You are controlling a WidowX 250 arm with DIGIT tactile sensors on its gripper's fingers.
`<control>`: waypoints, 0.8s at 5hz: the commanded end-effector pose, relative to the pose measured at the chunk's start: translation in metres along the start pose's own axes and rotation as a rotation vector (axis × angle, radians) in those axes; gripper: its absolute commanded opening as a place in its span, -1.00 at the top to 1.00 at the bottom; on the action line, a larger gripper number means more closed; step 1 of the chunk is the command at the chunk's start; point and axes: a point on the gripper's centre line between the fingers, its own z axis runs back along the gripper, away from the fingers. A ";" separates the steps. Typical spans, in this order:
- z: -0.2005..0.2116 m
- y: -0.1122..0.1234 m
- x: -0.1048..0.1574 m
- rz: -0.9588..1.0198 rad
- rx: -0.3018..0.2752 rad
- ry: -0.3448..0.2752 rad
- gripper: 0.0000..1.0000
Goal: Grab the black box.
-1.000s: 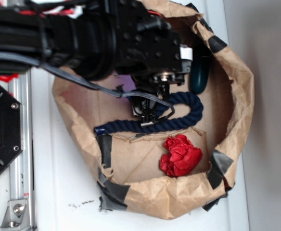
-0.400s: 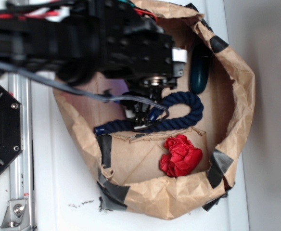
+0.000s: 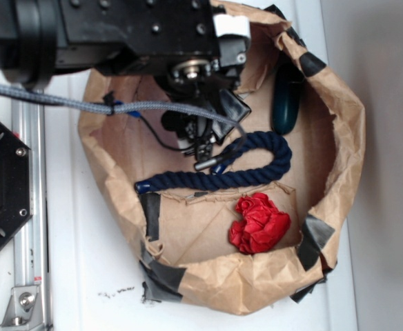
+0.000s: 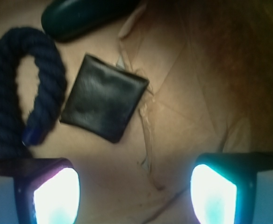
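The black box (image 4: 104,98) lies flat on the brown paper, turned like a diamond, ahead of my gripper (image 4: 135,196) and slightly to its left. The jaws stand wide apart with only bare paper between them; nothing is held. In the exterior view the box (image 3: 233,107) shows as a glossy black square partly under the arm's head, just above and right of the gripper (image 3: 203,153). The navy blue rope (image 4: 19,88) loops close to the box's left side, and its end is near my left finger (image 4: 57,196).
A dark green oval object (image 3: 286,103) lies beyond the box by the bag wall; it also shows in the wrist view (image 4: 85,16). A red wad (image 3: 258,222) sits in the near corner. The crumpled, taped paper bag wall (image 3: 341,138) rings everything.
The arm has moved up and left in the exterior view, away from the rope. The black box, hidden under the arm before, now shows beside it.
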 end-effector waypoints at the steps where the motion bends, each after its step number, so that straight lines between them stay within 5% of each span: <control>1: -0.037 -0.006 0.036 0.000 -0.028 0.031 -1.00; 4: -0.055 -0.007 0.036 0.067 -0.056 0.111 -1.00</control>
